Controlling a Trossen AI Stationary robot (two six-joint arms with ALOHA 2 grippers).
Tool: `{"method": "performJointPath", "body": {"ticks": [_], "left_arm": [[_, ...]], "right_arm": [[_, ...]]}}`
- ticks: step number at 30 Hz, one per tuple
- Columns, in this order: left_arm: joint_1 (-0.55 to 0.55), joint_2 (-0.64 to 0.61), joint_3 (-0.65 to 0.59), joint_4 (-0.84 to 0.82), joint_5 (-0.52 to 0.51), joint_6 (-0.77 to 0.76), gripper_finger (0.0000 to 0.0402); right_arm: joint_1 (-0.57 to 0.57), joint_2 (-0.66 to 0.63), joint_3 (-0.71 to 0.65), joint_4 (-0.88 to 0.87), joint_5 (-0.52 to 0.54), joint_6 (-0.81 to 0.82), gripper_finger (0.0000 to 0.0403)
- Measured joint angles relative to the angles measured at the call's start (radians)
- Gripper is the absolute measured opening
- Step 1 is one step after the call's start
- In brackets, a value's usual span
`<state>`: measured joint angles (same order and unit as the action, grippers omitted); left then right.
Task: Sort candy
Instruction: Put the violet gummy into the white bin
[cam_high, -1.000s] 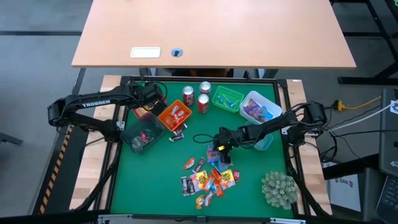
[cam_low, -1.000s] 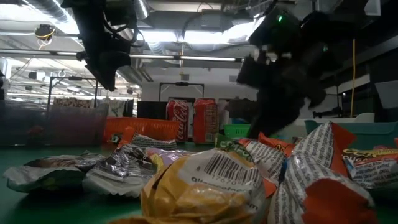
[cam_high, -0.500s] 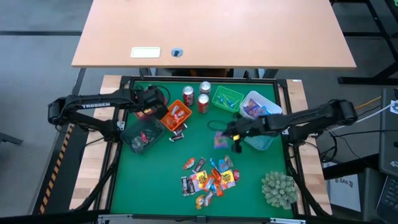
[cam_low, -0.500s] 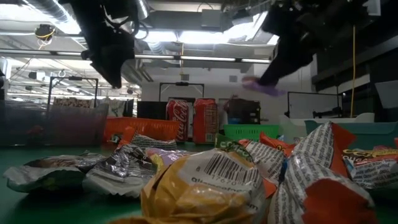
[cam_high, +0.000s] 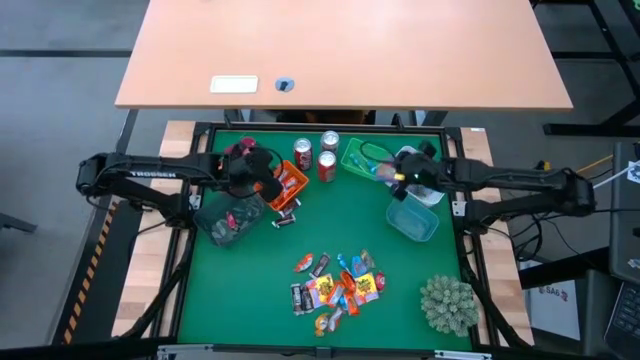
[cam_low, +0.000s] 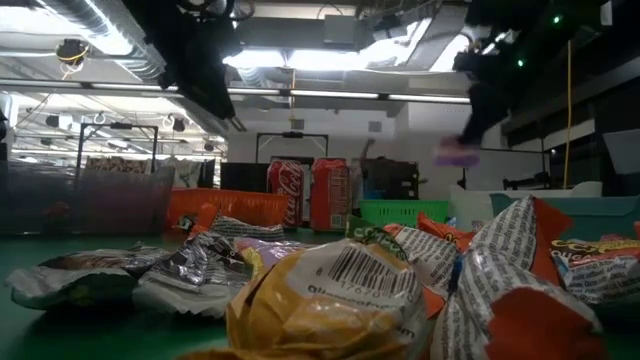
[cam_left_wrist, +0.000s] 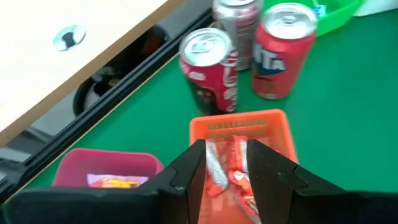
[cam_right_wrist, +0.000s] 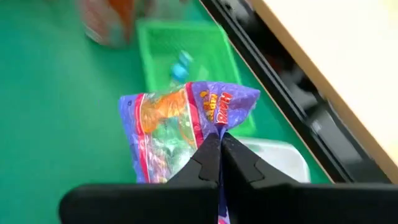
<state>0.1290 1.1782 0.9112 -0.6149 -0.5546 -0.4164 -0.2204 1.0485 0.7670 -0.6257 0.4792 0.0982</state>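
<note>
Swung away from the candy pile (cam_high: 338, 289) to above the white bin (cam_high: 420, 178) near the green tray (cam_high: 363, 158): right gripper (cam_right_wrist: 219, 144), pinched shut on a purple candy bag (cam_right_wrist: 180, 127). Lettering unreadable. Left gripper (cam_left_wrist: 227, 160) partly open, empty, over the orange bin (cam_left_wrist: 271, 127); TROSSEN on its arm. Soda cans and the green tray between.

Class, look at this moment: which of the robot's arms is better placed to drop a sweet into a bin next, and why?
The right. The right gripper is shut on a purple candy packet near the white bin. The left gripper hangs open and empty over the orange bin.
</note>
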Motion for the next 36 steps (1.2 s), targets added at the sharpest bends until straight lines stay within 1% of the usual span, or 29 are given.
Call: {"method": "performJointPath", "body": {"ticks": [6, 11, 24, 29, 32, 36], "left_arm": [[-0.068, 0.000, 0.000, 0.008, 0.000, -0.001, 0.0106], [-0.129, 0.000, 0.000, 0.031, 0.000, 0.000, 0.0106], [-0.285, 0.000, 0.000, 0.197, 0.003, 0.000, 0.0106], [-0.321, 0.000, 0.000, 0.223, 0.089, 0.000, 0.0106], [-0.340, 0.012, 0.000, 0.222, 0.133, -0.001, 0.0106], [-0.367, 0.043, 0.002, 0.216, 0.174, -0.009, 0.0106]], "right_arm": [[-0.110, 0.004, 0.000, -0.157, 0.000, 0.019, 0.0004], [-0.164, 0.004, 0.000, -0.196, 0.000, 0.030, 0.0005], [-0.173, 0.004, 0.000, -0.193, 0.000, 0.030, 0.0005], [-0.173, 0.004, 0.000, -0.193, -0.001, 0.029, 0.0008], [-0.173, 0.004, 0.000, -0.193, -0.015, 0.029, 0.0029], [-0.173, 0.004, 0.000, -0.192, -0.027, 0.029, 0.0082]]}}
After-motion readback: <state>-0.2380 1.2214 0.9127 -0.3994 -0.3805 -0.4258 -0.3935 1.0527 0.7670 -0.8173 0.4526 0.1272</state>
